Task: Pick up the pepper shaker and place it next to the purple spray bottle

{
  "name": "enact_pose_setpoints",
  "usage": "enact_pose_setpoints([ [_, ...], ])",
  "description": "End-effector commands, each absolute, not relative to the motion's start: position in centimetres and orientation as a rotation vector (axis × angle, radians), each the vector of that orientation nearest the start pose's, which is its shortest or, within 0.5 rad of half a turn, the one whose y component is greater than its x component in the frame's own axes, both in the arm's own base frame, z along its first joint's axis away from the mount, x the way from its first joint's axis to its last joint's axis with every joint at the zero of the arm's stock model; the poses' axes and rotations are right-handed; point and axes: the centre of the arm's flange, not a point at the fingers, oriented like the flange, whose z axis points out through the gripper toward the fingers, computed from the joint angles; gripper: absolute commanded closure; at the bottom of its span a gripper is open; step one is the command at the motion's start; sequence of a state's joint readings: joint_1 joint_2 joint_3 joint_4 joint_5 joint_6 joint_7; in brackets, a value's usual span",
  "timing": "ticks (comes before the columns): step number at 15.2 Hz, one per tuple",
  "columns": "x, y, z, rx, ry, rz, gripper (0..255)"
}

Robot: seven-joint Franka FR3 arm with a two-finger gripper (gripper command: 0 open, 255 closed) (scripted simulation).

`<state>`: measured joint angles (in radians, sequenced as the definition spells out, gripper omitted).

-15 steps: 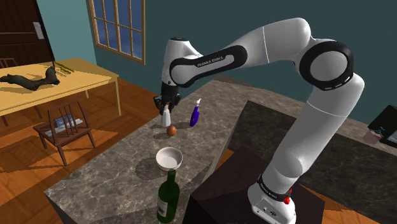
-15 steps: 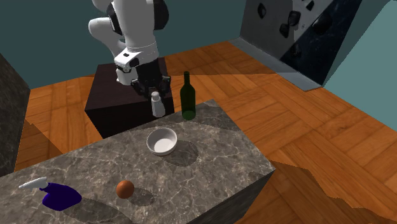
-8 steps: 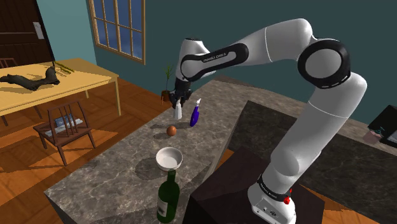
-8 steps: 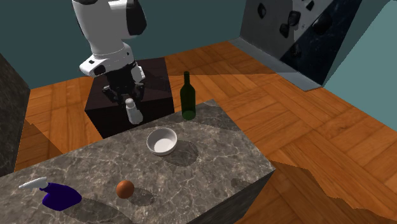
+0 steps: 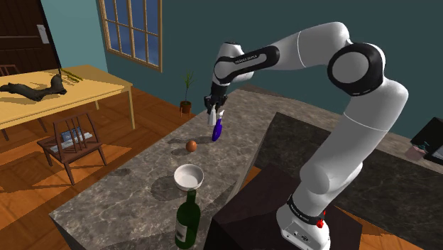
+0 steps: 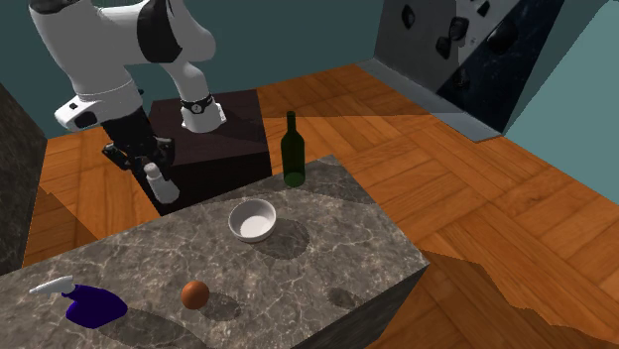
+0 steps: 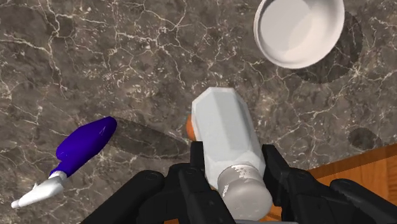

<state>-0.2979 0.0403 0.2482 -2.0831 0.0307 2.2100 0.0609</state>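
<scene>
Black gripper: 2 fingers clasp the white pepper shaker by its neck, holding it tilted in the air above the dark marble counter. The purple spray bottle, with a white nozzle, sits on the counter near the shaker. 1 white bowl, 1 orange ball and 1 green bottle share the surface.

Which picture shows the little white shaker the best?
The wrist view. There the shaker looks big and close, clasped by the pincer. In the shoulder view it is a tiny white shape close to the purple spray bottle. In the second exterior view it is small, hanging under the pincer.
</scene>
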Motion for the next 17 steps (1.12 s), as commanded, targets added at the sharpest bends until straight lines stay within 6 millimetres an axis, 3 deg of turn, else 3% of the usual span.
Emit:
enact_pose_setpoints([
  [1, 56.4, -5.3, 41.7, -3.097, 0.195, -0.137, 255],
  [17, 59.0, -26.3, 41.7, -3.097, 0.195, -0.137, 255],
])
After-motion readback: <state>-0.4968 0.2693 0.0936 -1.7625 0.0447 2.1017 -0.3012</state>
